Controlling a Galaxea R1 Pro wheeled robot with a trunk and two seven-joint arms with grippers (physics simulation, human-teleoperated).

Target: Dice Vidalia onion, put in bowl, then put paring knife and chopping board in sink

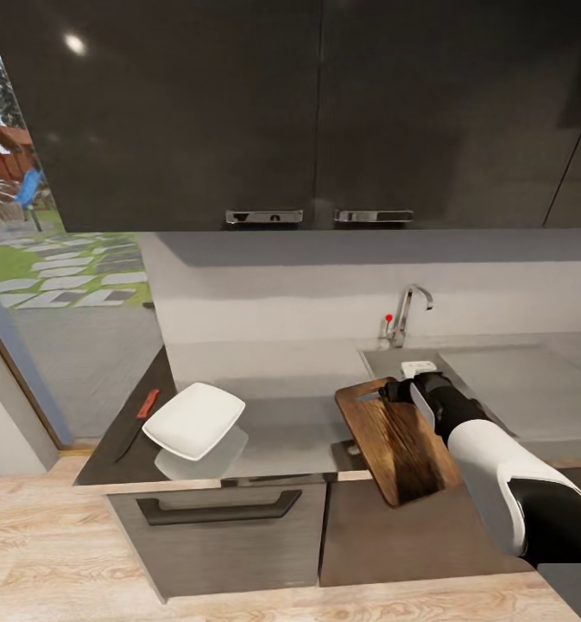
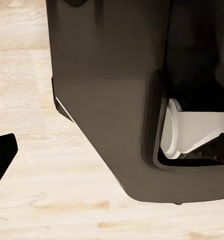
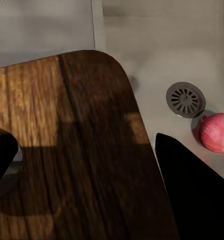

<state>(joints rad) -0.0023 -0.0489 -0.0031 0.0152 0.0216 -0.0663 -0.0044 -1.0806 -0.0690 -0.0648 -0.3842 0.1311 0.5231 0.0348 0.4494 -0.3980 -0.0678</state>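
My right gripper (image 1: 397, 393) is shut on the far end of the dark-brown chopping board (image 1: 400, 445). The board hangs tilted above the countertop (image 1: 290, 432), and its near end reaches past the front edge. In the right wrist view the board (image 3: 67, 150) lies between the two dark fingers (image 3: 192, 190). Beyond it a pinkish-red Vidalia onion (image 3: 217, 132) rests in the sink (image 3: 157, 65) beside the round drain (image 3: 186, 99). The white bowl (image 1: 195, 420) stands on the counter to the left. The red-handled paring knife (image 1: 142, 412) lies left of the bowl. One left fingertip (image 2: 2, 160) hangs over the wooden floor.
The chrome tap (image 1: 408, 313) with a red knob rises behind the sink (image 1: 394, 361), and the drainboard (image 1: 506, 380) extends right. Dark wall cabinets (image 1: 290, 112) hang above. A drawer handle (image 1: 219, 508) sits below the counter edge. The robot's dark base (image 2: 122, 100) is beside the left arm.
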